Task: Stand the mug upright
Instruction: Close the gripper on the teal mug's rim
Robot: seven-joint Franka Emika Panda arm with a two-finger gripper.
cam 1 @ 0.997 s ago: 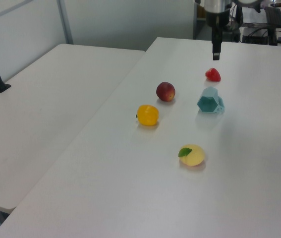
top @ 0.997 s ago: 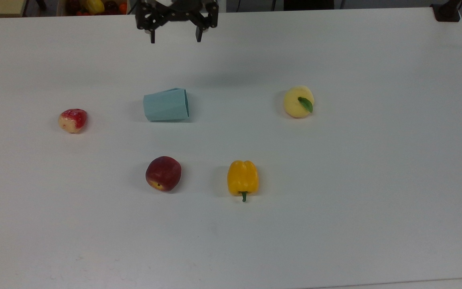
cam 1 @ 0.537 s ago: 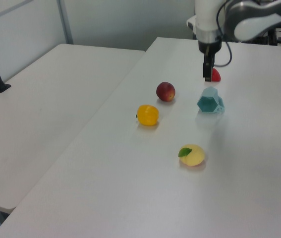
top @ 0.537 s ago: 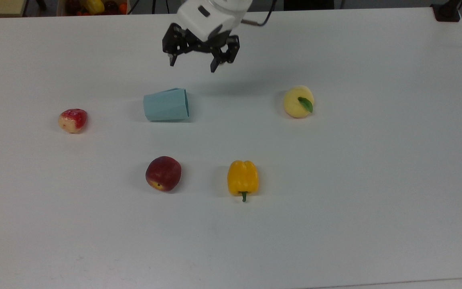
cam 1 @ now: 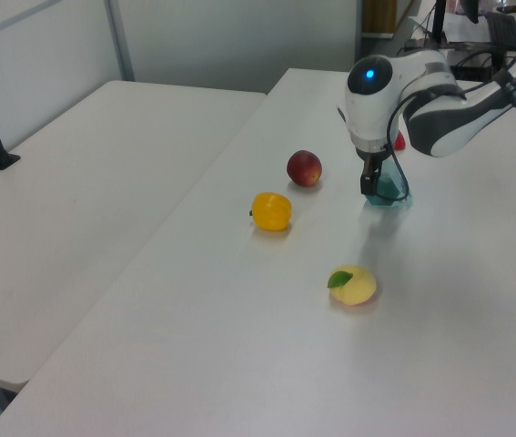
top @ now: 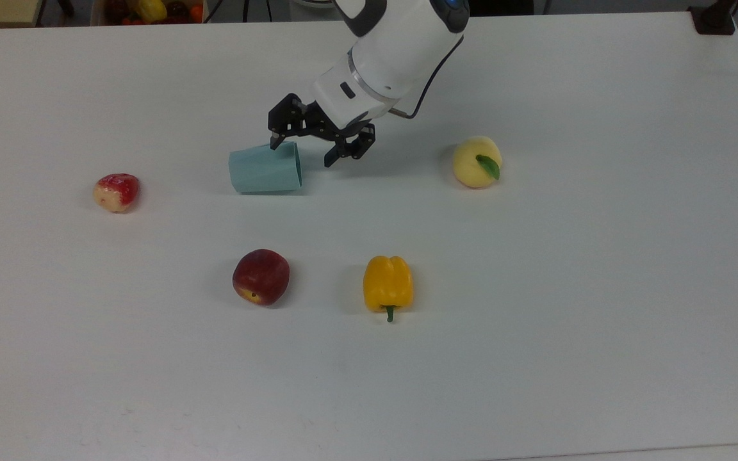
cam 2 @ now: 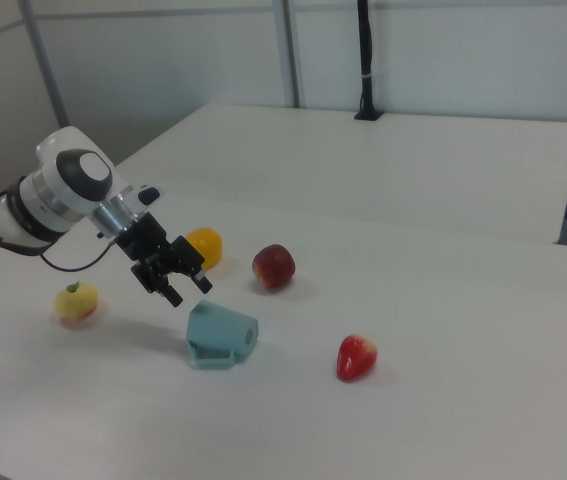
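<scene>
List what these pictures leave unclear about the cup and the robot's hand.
- Left view: the hand and arm cover part of the cup, and hide most of the strawberry.
- Top view: the cup lies on its side, so its inside is unseen.
- Contact between hand and cup cannot be told.

In the left view my gripper (cam 1: 368, 182) and wrist cover part of the mug (cam 1: 389, 189), and my forearm hides all but a red sliver of the strawberry (cam 1: 399, 141) beyond the mug. The top view's upper edge cuts off my arm (top: 401, 38).
</scene>
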